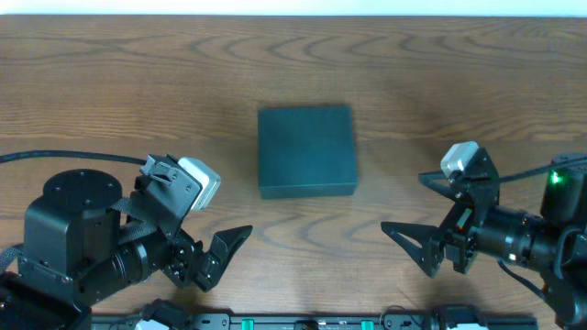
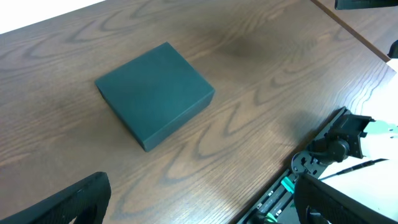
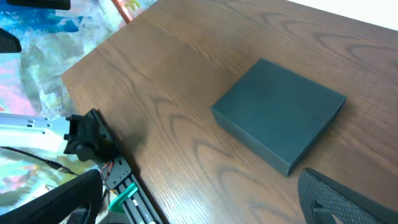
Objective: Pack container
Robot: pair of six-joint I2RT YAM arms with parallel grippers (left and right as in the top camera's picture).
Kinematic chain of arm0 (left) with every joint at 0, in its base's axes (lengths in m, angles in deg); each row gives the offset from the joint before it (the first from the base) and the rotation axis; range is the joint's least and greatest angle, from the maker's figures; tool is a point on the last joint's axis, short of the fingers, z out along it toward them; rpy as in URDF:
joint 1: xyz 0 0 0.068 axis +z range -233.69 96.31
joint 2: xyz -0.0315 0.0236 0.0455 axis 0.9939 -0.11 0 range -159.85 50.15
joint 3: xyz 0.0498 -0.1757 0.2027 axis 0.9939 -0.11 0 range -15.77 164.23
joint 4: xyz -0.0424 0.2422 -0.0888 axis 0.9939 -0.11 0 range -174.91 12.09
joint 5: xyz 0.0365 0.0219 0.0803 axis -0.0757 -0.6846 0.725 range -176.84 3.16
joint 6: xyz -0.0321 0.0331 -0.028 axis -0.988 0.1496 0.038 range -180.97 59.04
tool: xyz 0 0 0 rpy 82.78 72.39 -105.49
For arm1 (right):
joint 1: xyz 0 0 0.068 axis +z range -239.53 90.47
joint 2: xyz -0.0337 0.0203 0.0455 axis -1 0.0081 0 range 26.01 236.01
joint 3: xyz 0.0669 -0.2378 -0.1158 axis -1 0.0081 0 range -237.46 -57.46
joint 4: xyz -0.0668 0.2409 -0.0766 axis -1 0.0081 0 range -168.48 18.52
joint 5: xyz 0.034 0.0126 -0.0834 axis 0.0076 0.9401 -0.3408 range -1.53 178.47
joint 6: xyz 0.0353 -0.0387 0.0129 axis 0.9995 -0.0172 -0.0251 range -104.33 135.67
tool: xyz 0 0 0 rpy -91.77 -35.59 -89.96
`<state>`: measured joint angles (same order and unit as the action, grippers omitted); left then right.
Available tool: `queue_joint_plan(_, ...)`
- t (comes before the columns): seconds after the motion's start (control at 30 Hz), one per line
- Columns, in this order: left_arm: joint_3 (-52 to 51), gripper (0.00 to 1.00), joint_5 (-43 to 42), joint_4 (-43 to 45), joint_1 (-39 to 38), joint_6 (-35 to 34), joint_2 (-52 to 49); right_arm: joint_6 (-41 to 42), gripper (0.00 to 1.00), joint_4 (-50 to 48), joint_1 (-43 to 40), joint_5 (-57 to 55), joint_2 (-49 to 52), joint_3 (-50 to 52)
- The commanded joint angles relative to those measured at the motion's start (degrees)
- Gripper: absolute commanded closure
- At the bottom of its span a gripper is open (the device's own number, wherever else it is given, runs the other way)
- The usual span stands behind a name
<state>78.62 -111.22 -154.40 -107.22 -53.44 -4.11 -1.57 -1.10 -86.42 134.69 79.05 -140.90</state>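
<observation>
both grippers are standing spread apart and grasping nothing: the left gripper (image 1: 226, 256) is hovering at the near left of the table (image 1: 110, 92) and the right gripper (image 1: 404, 202) at the near right, each with its fingers angled inward toward the middle.

the overhead view is showing both arms at once, with the container (image 1: 305, 151) lying between them and farther back, well apart from either set of fingers. the left wrist view is showing the box up and to the left of its own dark fingertips (image 2: 81, 199), and it is also taking in a black rail with green parts (image 2: 283, 186) along the table's near edge. the right wrist view is seeing the box on the upper right, and beyond the table edge it is catching a colourful patterned sheet (image 3: 37, 68) that the other views are not showing.

the container is resting flat on the wood with its lid down. it is nearly square, seeming slightly longer from left to right in the overhead view, with its sides running almost parallel to the table edges. which side is carrying the hinge i cannot tell. in both wrist views it is sitting corner-on.
</observation>
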Motion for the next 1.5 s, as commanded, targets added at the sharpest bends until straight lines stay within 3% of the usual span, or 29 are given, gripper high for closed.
queue_joint_plan(0.0, -0.26, 0.05, 0.59, -0.04, -0.13, 0.17, -0.04, -0.61, 0.01, 0.17, 0.28, 0.07, 0.00, 0.57)
queue_joint_plan(0.33, -0.26, 0.05, 0.94, -0.04, -0.17, 0.20, 0.00, -0.61, 0.01, 0.17, 0.28, 0.07, 0.00, 0.57)
queue_joint_plan(0.47, -0.26, 0.05, 6.51, -0.02, 0.24, 0.17, 0.74, -0.61, 0.01, 0.17, 0.28, 0.07, 0.00, 0.57)
queue_joint_plan(0.67, -4.09, 0.05, 11.61, 2.43, 9.38, 0.17, 5.22, -0.61, 0.01, 0.20, 0.28, 0.07, 0.00, 0.57)
queue_joint_plan(0.83, -15.39, 0.05, 14.53, 8.94, 18.18, 0.17, 13.99, -0.61, 0.01, 0.20, 0.28, 0.07, 0.00, 0.57)
queue_joint_plan(1.07, -40.59, 0.05, 16.04, 21.11, 30.82, 0.15, 33.24, -0.61, 0.01, 0.20, 0.28, 0.07, 0.00, 0.57)
queue_joint_plan(1.23, -54.18, 0.05, 15.98, 27.76, 35.50, -0.35, 42.95, -0.61, 0.01, 0.17, 0.28, 0.07, 0.00, 0.57)
queue_joint_plan(1.47, -69.72, 0.05, 15.89, 38.66, 36.28, -3.34, 51.82, -0.61, 0.01, 0.17, 0.28, 0.07, 0.00, 0.57)
